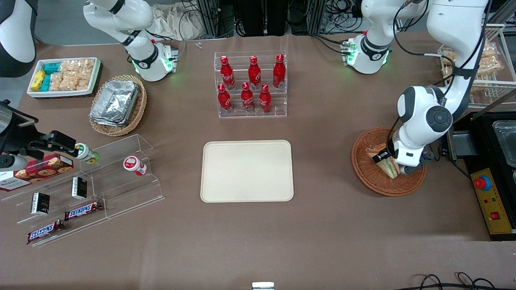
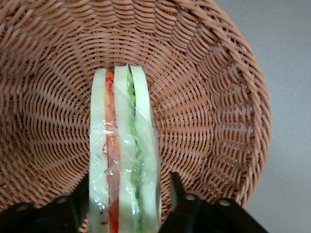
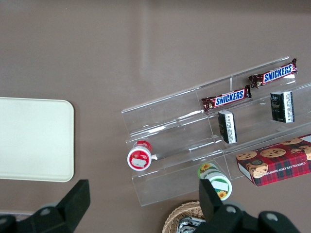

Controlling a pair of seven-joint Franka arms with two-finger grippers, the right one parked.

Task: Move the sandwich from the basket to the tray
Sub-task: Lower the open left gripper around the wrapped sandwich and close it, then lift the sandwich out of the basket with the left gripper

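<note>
White arm (image 1: pixel 423 117), black claw (image 1: pixel 397 165)

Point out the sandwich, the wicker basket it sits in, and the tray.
sandwich (image 2: pixel 125 160), left wrist view, wrapped filling edge.
wicker basket (image 1: pixel 373 179), front view, bare woven floor.
tray (image 1: pixel 246 171), front view, bare middle.

We read this as a robotics lab staged like a snack shop: brown-covered table (image 1: pixel 258 241), acrylic rack of red bottles (image 1: pixel 250 84), tiered display with Snickers bars (image 1: pixel 82 210), cable bundles (image 1: pixel 342 12) at the back, emergency-stop box (image 1: pixel 489 199).
</note>
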